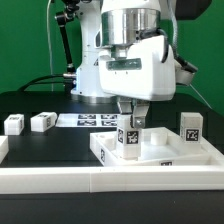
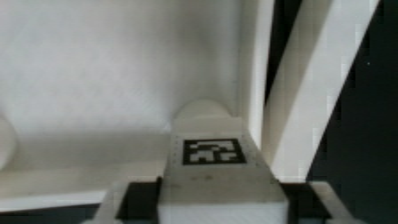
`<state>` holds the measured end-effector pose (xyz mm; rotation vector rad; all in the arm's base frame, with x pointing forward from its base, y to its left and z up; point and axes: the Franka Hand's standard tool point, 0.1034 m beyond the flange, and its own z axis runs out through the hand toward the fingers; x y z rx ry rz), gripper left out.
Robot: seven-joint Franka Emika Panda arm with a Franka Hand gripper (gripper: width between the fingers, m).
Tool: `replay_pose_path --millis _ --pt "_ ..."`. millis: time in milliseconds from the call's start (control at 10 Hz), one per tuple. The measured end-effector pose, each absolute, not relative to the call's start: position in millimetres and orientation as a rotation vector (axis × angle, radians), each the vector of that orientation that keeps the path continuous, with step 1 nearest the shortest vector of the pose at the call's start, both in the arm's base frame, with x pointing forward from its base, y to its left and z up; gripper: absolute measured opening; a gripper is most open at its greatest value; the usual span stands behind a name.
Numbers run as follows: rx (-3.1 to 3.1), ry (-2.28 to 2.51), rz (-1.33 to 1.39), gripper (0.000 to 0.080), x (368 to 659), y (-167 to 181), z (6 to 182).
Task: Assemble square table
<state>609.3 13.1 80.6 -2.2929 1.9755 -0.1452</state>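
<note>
Fingers (image 2: 125, 205) clamped on one leg (image 1: 130, 138), folks! Left of frame, two loose legs (image 1: 13, 124) (image 1: 42, 121) wait on the surface (image 1: 40, 104). Centre, the gripped leg sits low over the square slab (image 1: 165, 152). Right, a fourth leg (image 1: 192, 127) stands. Only that one looks attached, so it's early days. Both views show the slab's rim (image 2: 311, 90) close beside it.

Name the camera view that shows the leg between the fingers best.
The wrist view: the leg fills the frame's middle, its tag readable from close up. The exterior view shows the same leg small, gripped by the fingers at the square slab, its top hidden by them.
</note>
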Motion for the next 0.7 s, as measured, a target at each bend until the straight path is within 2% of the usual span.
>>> replay_pose_path --millis 300,600,700 --pt "-2.104 2.155 -0.127 0.029 609.9 13.3 80.1" --pt "-2.137 2.12 -0.126 0.029 609.7 13.5 79.3" --pt "-2.144 2.114 -0.126 0.0485 609.5 13.5 79.1"
